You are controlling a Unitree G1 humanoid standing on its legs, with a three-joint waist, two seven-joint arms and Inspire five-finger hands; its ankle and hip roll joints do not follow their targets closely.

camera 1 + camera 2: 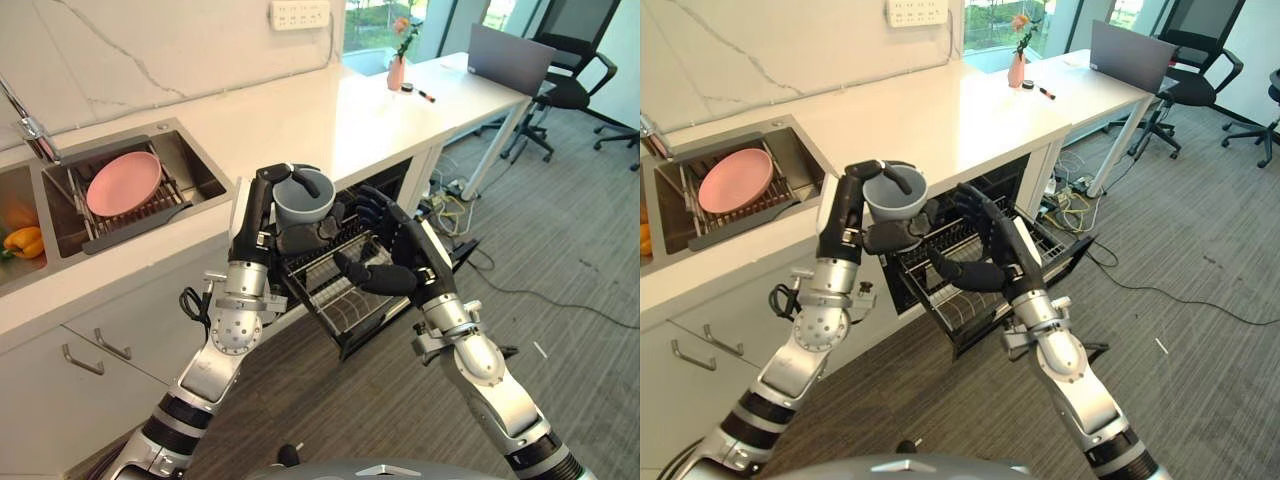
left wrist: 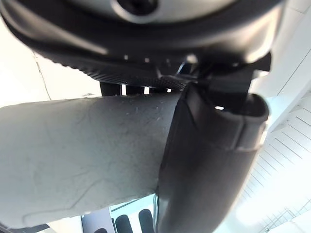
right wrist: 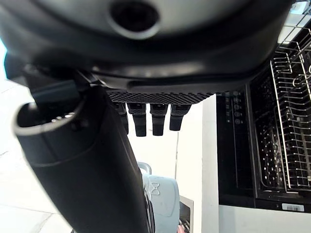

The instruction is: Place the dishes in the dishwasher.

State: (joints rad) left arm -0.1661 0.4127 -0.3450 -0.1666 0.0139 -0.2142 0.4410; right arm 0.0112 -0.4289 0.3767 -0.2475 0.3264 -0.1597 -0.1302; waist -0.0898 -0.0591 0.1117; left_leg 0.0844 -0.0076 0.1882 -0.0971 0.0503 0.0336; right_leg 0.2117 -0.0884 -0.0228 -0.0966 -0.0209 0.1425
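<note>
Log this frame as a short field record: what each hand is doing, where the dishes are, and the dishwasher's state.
left hand: fingers curled round the grey cup, held above the rack
right hand: open, beside the cup, over the rack
dishwasher rack: pulled out, wire basket; no dishes visible in it
pink plate: standing in the sink drying rack
task state: cup not yet set in the rack; plate not yet moved

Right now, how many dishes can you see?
2. A grey cup is held in the left hand above the pulled-out dishwasher rack; a pink plate sits in the sink rack. Others may be hidden inside the dishwasher.
</note>
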